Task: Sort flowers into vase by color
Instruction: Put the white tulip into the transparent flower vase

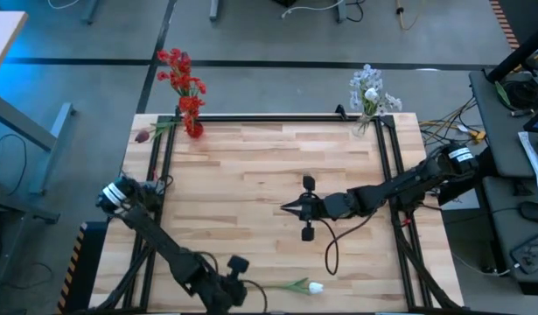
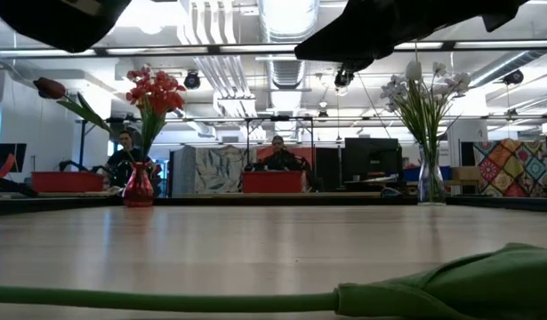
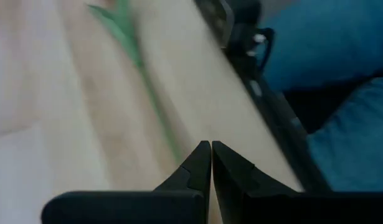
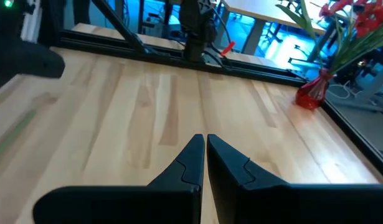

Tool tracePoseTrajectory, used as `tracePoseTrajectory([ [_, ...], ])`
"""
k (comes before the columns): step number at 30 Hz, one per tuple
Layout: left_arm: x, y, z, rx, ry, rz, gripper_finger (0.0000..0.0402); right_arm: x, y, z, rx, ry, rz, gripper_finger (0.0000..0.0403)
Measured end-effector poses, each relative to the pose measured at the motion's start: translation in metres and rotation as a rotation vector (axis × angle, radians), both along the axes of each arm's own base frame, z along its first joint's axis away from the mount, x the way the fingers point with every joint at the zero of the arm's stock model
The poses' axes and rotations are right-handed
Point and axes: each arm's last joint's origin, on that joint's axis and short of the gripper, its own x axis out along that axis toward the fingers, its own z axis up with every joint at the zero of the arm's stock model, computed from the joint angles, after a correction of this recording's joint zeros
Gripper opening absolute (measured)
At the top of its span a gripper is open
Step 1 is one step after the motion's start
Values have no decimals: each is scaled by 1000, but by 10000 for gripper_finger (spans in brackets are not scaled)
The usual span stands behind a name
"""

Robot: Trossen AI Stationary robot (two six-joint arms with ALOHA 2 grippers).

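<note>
Nearing the end of the sorting, judging by the layout: red flowers (image 1: 183, 83) standing in the red vase (image 1: 194, 129) at the far left corner of the worktop (image 1: 251, 192), pale blue-white sprays (image 1: 371, 90) standing in the clear vase (image 2: 429, 182) at the far right corner. Remaining loose: a white tulip (image 1: 314, 287) lying flat near the front edge, stem pointing toward the left arm; a dark maroon tulip is standing in the red vase, leaning out to the left over its rim. Hovering over the front edge, just beside the tulip's stem, the left pincer (image 3: 211, 163) showing clenched fingers with nothing between them, the green stem (image 3: 155, 106) running ahead of the tips and apart from them. Hanging over the middle of the worktop, the right pincer (image 4: 205, 155) likewise clenched and empty, touching nothing.
</note>
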Motion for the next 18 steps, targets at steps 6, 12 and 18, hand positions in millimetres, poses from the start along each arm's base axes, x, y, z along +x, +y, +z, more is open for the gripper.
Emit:
tracePoseTrajectory([
  [6, 13, -18, -8, -24, 61, 82, 0, -2, 7, 0, 33, -4, 14, 12],
  [12, 23, -23, -18, 56, 134, 223, 15, -4, 13, 0, 55, -8, 24, 12],
  [18, 29, -26, -30, 131, 186, 276, 76, -4, 14, 1, 50, -16, 7, 12],
])
